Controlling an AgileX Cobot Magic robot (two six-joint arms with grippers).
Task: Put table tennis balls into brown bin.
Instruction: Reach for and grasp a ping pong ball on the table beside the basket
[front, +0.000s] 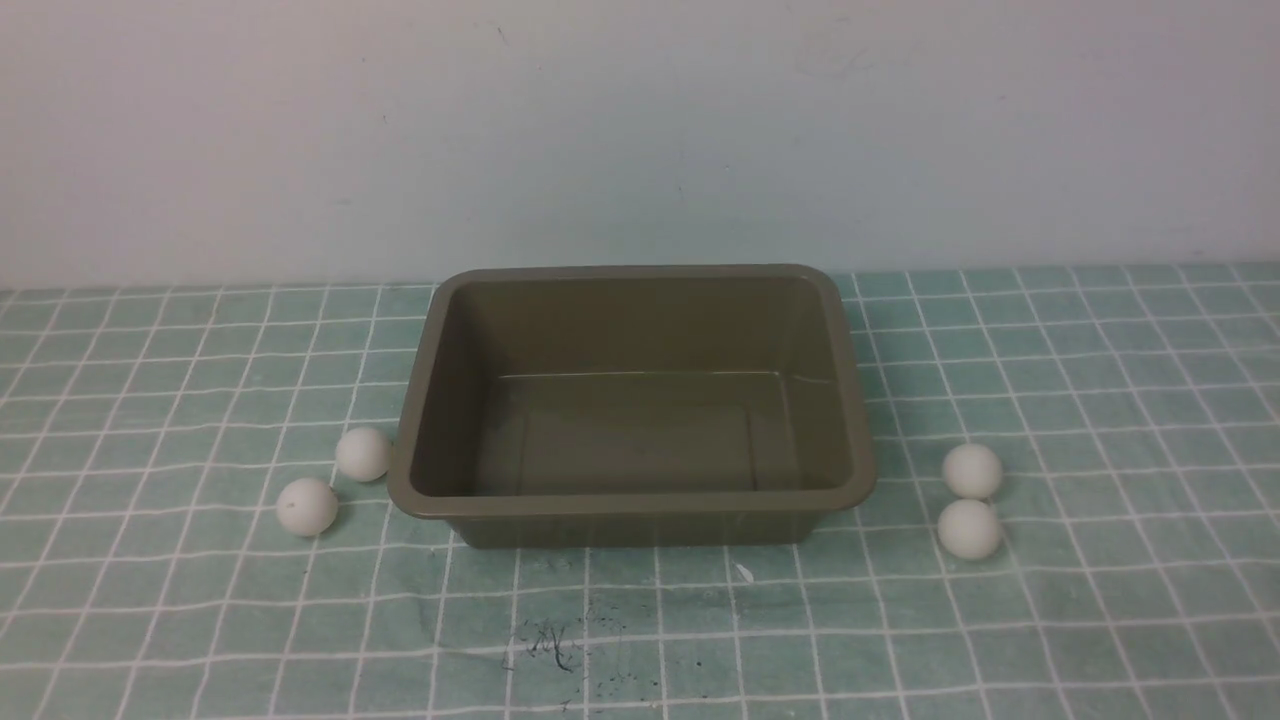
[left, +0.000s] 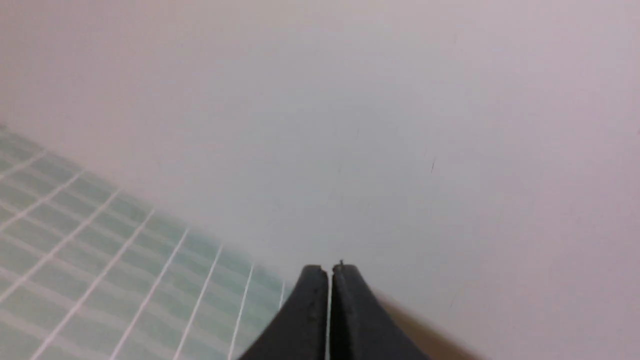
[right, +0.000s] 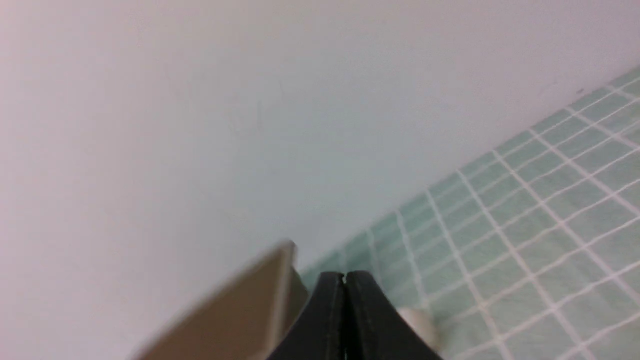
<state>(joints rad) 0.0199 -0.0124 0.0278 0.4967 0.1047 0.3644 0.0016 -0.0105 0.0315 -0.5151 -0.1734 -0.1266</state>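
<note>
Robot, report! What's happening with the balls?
Left fingers shut, right fingers shut, both empty. Four balls outside empty brown bin. Nothing in the way.

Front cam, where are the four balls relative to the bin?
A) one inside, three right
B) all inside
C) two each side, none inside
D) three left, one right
C: one pair of table tennis balls sits left of the brown bin, the other pair right of it, and nothing lies inside the bin.
</note>
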